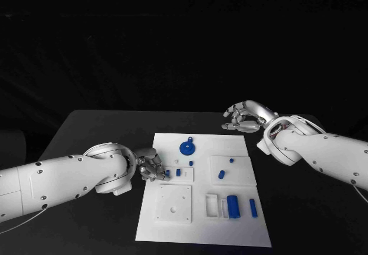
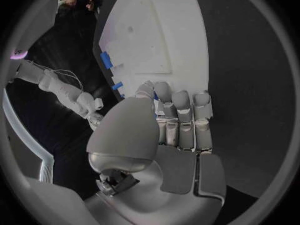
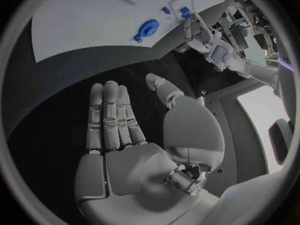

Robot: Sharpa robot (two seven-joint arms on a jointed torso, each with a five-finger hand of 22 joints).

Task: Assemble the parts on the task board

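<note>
While my left hand (image 1: 151,166) is at the board's (image 1: 245,234) left edge, left of centre in the head view, its fingers are close by a small blue peg (image 1: 167,173) there; I cannot tell whether they actually hold it, only touch it or are clear of it, since the left wrist view shows the fingers bent with a sliver of blue behind them. My right hand (image 1: 247,117) hangs above the board's upper right corner, over bare table, fingers apart and holding nothing. I judge the step in hand to be the seating of that peg near the small plate just right of my left hand, where a second peg (image 1: 178,172) stands. The round blue gear (image 1: 187,147) lies at upper centre of the board, a short blue piece (image 1: 220,173) on the square plate right of centre, and a blue cylinder (image 1: 233,206) and thin bar (image 1: 253,208) at lower right beside a white slot. The next move calls for opening the fingers wider and leaving the peg standing in the small plate. The table (image 1: 92,125) is black and matte, the board white and flat; the room behind is dark.
</note>
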